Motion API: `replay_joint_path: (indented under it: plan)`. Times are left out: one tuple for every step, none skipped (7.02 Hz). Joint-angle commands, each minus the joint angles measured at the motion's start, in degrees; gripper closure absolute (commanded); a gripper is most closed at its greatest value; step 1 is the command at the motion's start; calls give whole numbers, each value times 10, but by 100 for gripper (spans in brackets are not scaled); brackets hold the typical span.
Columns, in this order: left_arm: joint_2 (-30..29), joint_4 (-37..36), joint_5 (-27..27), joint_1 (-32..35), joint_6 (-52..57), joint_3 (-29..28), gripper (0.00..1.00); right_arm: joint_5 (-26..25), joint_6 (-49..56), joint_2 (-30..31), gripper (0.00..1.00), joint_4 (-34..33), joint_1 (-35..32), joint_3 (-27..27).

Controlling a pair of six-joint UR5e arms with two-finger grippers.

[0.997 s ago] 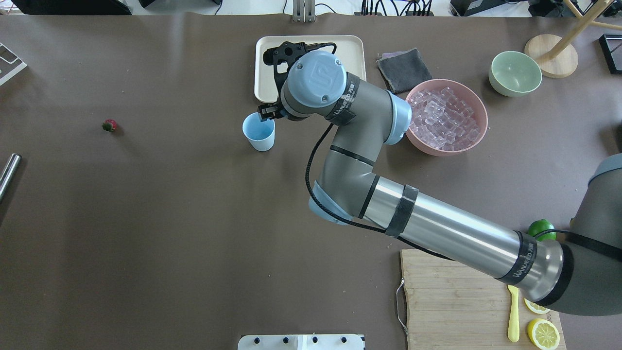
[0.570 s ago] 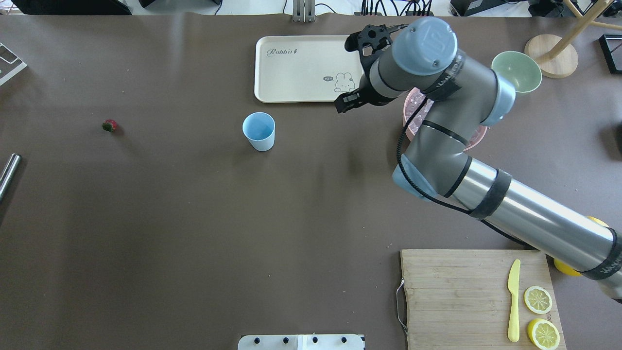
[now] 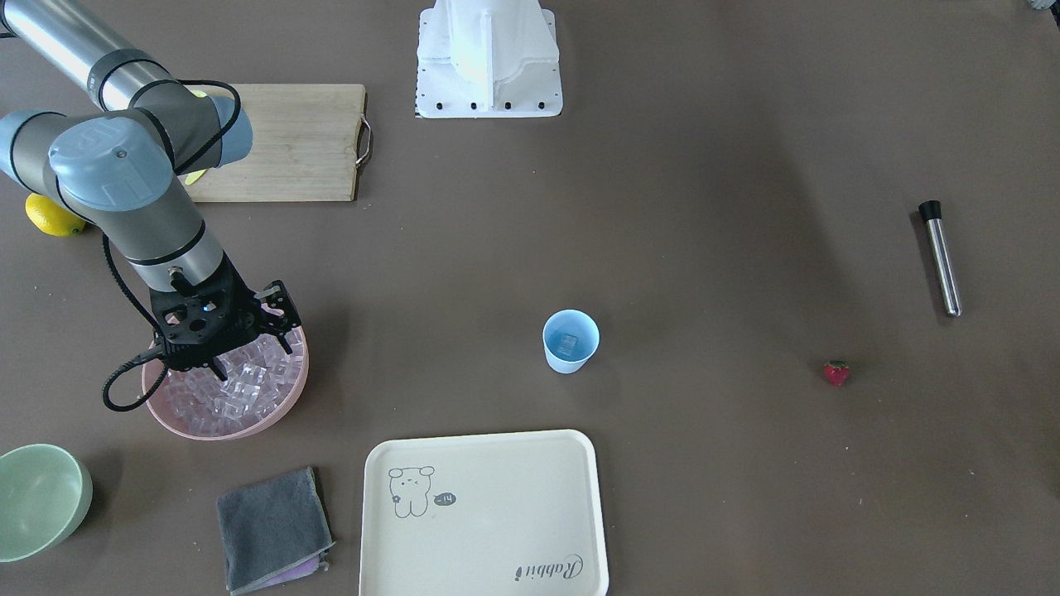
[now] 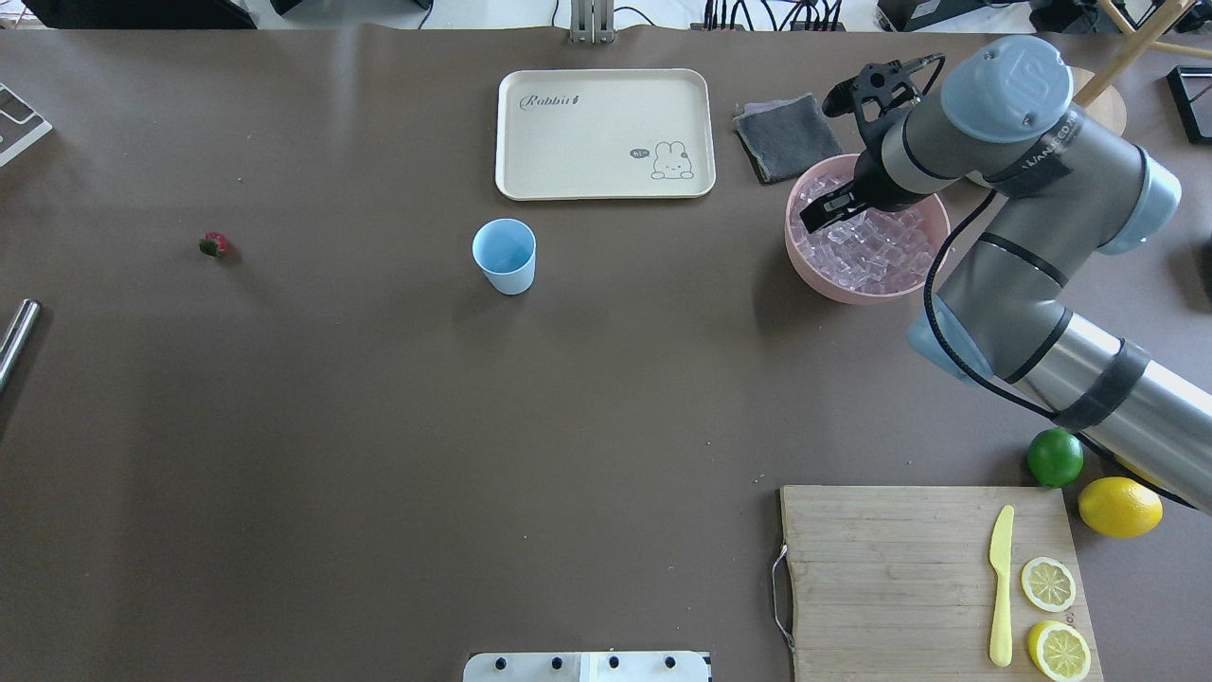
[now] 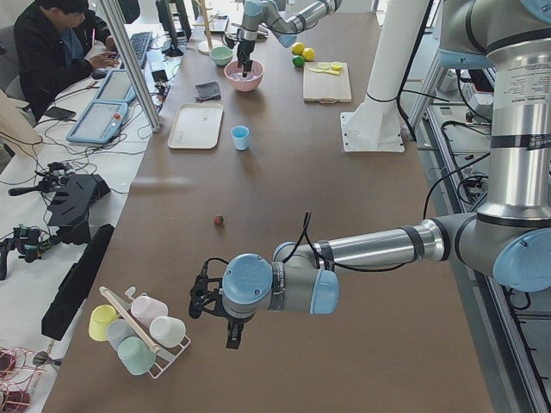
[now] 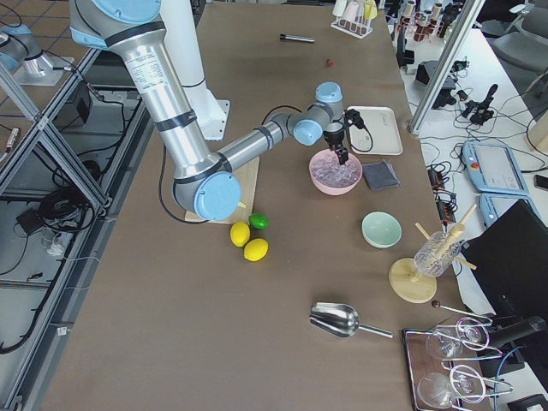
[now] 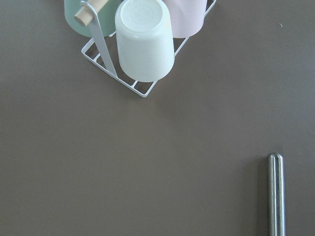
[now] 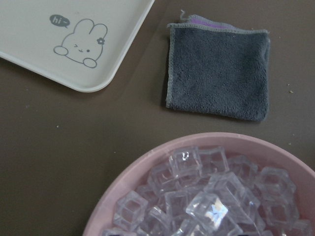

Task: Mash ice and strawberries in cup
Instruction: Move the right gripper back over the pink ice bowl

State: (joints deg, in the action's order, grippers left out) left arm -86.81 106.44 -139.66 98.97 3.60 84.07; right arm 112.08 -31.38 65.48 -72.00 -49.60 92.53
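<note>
The light blue cup (image 4: 505,256) stands upright near the table's middle, and one ice cube (image 3: 568,343) lies inside it. Far to its left the small red strawberry (image 4: 214,244) lies alone on the table. More ice (image 4: 871,248) fills the pink bowl (image 4: 833,284) at the back right. My right gripper (image 4: 822,210) hangs open just above that bowl's left part, holding nothing. In the right wrist view the ice (image 8: 206,196) is close below. My left gripper (image 5: 225,331) shows only in the exterior left view, far from the cup; it is empty, but I cannot tell whether it is open.
A steel muddler (image 3: 942,258) lies beyond the strawberry. A cream tray (image 4: 587,133) and grey cloth (image 4: 786,137) sit at the back, with a green bowl (image 3: 41,497) nearby. Cutting board (image 4: 881,568), lime (image 4: 1055,457) and lemon (image 4: 1119,506) lie front right. A cup rack (image 7: 145,44) stands under my left wrist.
My right arm swung from over the cup, across the tray, to above the pink bowl of ice. The cup and strawberry stayed put.
</note>
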Motion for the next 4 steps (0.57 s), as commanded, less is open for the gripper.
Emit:
replay_joint_path:
  plan:
    - [-3,0,0,0,0,0,1,-4,46,39,17,-1,-8,7]
    - [-3,0,0,0,0,1,1,-7,59,48,17,-2,-8,5]
    - [-3,0,0,0,0,1,1,-7,59,45,19,-2,-8,6]
    - [-5,0,0,0,0,0,1,-10,52,31,20,-2,-5,8]
